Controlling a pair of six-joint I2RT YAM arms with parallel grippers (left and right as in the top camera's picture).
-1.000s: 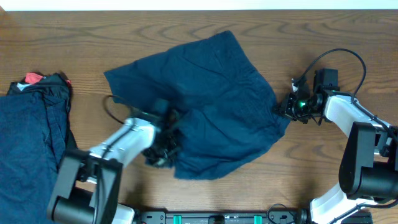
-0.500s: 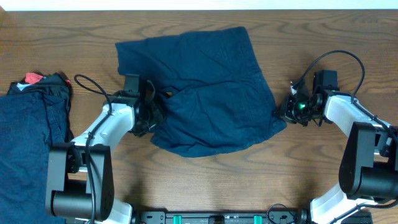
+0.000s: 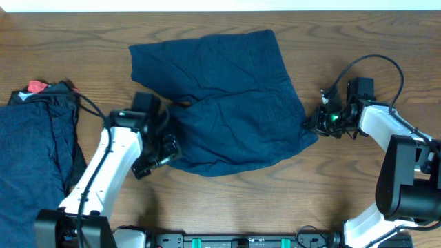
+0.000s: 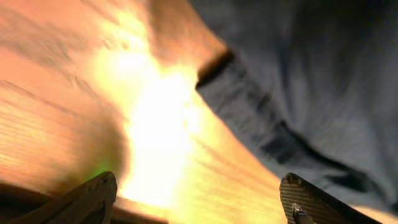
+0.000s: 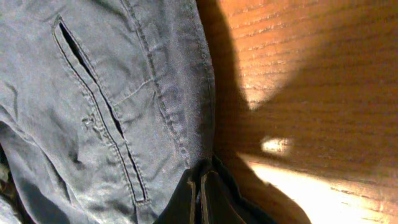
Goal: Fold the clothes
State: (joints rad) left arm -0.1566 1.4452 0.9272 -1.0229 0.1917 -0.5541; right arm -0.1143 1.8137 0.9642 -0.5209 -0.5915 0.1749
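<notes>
The wooden table [image 3: 69,41] carried navy shorts [image 3: 227,103] mid-frame.
A dark clothes pile [image 3: 34,158] sat at the left edge. The right gripper [image 3: 310,125] pinched the shorts' right edge; the left gripper [image 3: 157,153] hung released at their lower left. A red piece [image 3: 36,87] topped the pile.

Navy shorts [image 3: 220,103] across centre, pile [image 3: 34,151] at left, open table [image 3: 103,72] between

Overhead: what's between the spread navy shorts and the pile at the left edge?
Only the left arm, crossing bare wooden table. The navy shorts and the pile lie apart, not touching. The overhead view shows it.
</notes>
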